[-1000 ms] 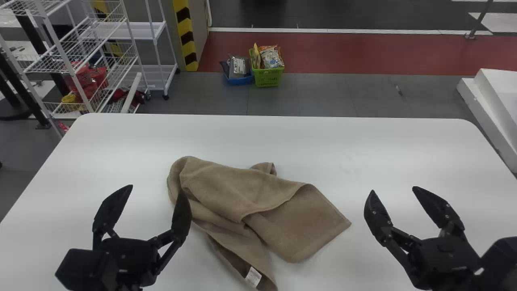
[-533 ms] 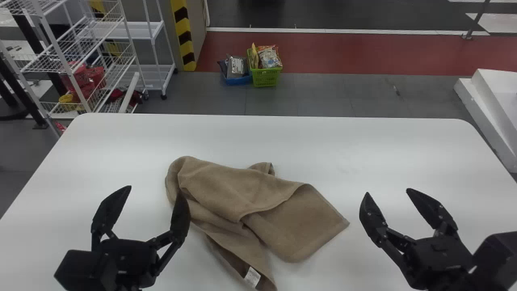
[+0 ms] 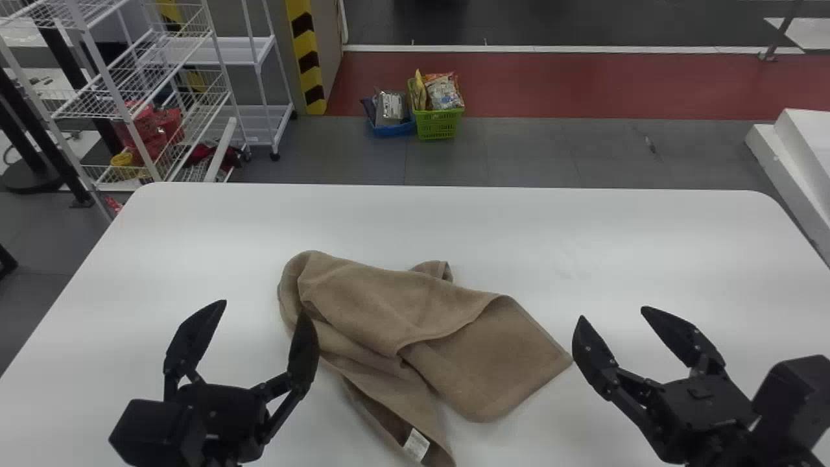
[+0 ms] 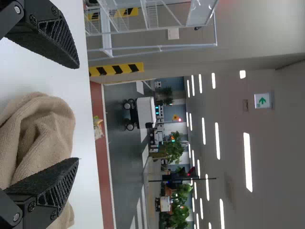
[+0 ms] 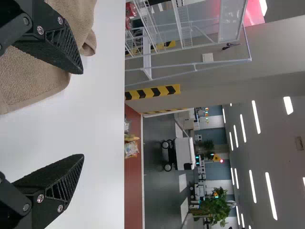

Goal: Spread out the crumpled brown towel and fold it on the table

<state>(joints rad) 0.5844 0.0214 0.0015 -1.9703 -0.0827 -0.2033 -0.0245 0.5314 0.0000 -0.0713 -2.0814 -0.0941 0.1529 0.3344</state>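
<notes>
Head view: brown towel (image 3: 363, 305) lies crumpled on the white table (image 3: 583, 240), left of centre, upper layer doubled over, label (image 3: 416, 445) at the near end. Looks like soft, limp terry: light, not slippery, nothing to break. It'll sag and refold rather than hold shape, so I'd take hold at corners or hems. Right corner (image 3: 559, 359) is flat and looks the easiest pinch; the bunched left end risks grabbing several layers.

Left gripper (image 3: 265, 307) is spread wide, holding nothing, pointing away from the robot, inner finger overlapping the towel's left edge in view. Contact: can't tell. Right gripper (image 3: 613, 312) also wide and empty, angled inward, inner finger just beside the right corner. Next is probably lowering onto edges, then pulling apart to spread.
</notes>
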